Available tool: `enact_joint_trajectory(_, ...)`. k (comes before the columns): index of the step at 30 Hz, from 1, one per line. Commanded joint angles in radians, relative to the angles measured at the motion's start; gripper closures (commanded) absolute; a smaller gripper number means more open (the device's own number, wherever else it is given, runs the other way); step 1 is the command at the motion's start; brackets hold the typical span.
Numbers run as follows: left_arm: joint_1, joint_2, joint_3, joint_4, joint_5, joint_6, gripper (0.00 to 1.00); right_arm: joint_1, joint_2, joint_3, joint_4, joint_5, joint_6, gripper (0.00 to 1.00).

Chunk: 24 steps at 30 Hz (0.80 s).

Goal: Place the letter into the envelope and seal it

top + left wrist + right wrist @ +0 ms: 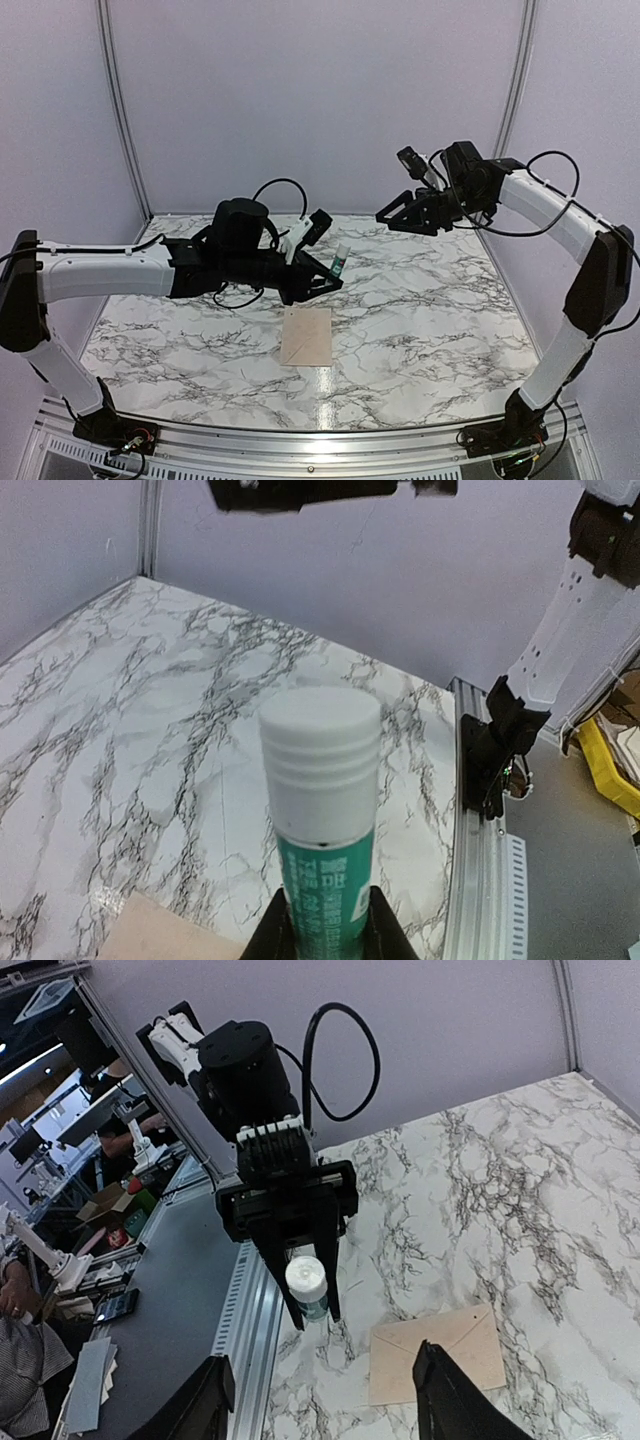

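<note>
The envelope (307, 337) lies flat on the marble table, a cream rectangle with its pointed flap folded down over the body; it also shows in the right wrist view (440, 1355). The letter is out of view. My left gripper (333, 276) hangs above and just behind the envelope, shut on a green glue stick (320, 780) with a white cap, held by its body with the cap pointing away from the wrist. My right gripper (386, 217) is raised at the back right, open and empty, its fingers (445, 1400) spread wide and facing the glue stick (307, 1286).
White enclosure walls stand on three sides of the marble table (430, 310). An aluminium rail (320, 440) runs along the near edge between the two arm bases. Off the table's side lie a yellow bin (615, 770) and workshop clutter (90, 1220).
</note>
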Motion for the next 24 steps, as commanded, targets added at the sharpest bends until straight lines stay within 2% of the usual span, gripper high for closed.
enact_joint_trajectory(1,-0.017,-0.02,0.024,0.164,0.06,-0.051,0.96,0.057,-0.012,-0.04,0.162,-0.108,0.1,0.43)
enact_joint_trajectory(6,-0.023,0.002,0.044,0.188,0.064,-0.073,0.96,0.133,-0.059,-0.126,0.352,-0.062,0.233,0.43)
enact_joint_trajectory(13,-0.024,0.014,0.057,0.201,0.073,-0.084,0.96,0.149,-0.099,-0.205,0.575,-0.08,0.4,0.46)
enact_joint_trajectory(19,-0.023,0.034,0.074,0.201,0.09,-0.098,0.96,0.158,-0.101,-0.217,0.644,-0.099,0.452,0.51)
enact_joint_trajectory(24,-0.024,0.046,0.082,0.201,0.095,-0.108,0.96,0.172,-0.099,-0.224,0.668,-0.115,0.47,0.61)
